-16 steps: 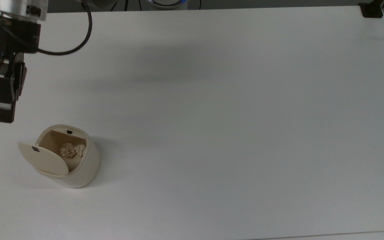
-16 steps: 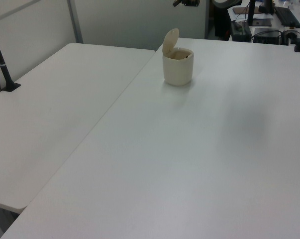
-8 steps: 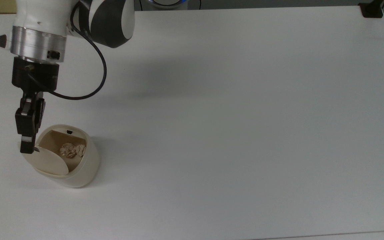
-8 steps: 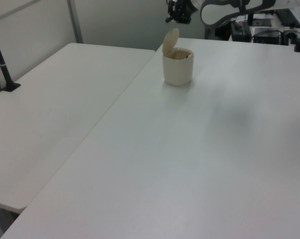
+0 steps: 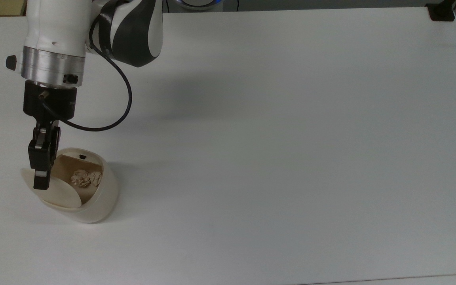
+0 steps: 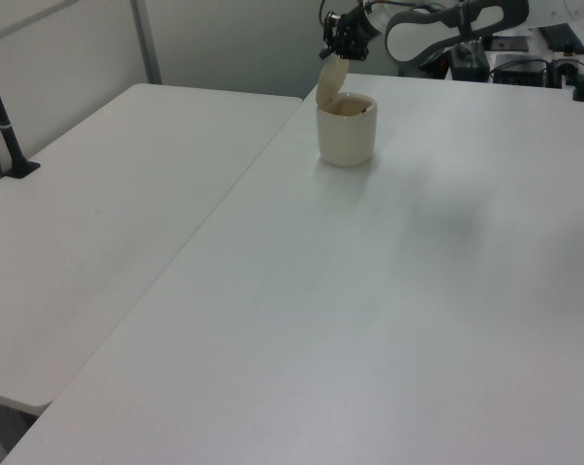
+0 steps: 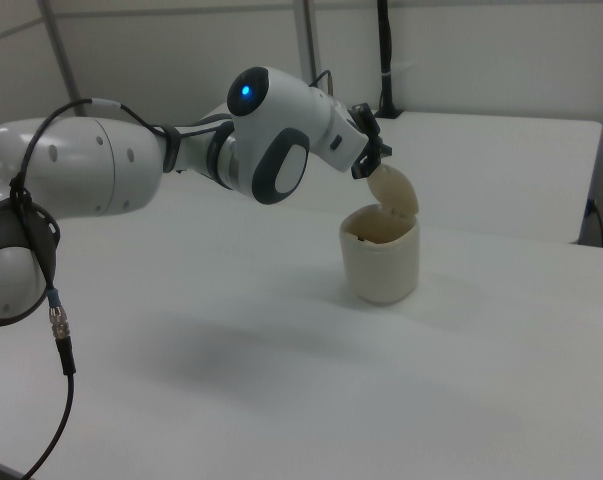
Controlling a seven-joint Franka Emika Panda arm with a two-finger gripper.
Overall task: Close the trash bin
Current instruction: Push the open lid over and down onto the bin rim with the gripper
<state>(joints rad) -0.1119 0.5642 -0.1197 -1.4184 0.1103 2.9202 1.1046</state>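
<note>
The bin (image 5: 87, 190) is set on the white table (image 5: 275, 158), near the top view's left edge. Its lid (image 5: 56, 192) is stood up at an angle on its hinge, so the mouth is left open and some crumpled paper (image 5: 85, 178) is seen inside. The gripper (image 5: 41, 180) is held at the lid's upper edge with its fingers drawn close together and nothing clamped between them; in the right view it is seen at the lid's top, and contact is likely, though this cannot be confirmed.

Several slips can be foreseen. If the lid is pushed sideways, not down over the mouth, the light bin could be shoved across the table or tipped. If the narrow tip is placed too near the rim of the lid, it could be slid off and the lid left standing open.
</note>
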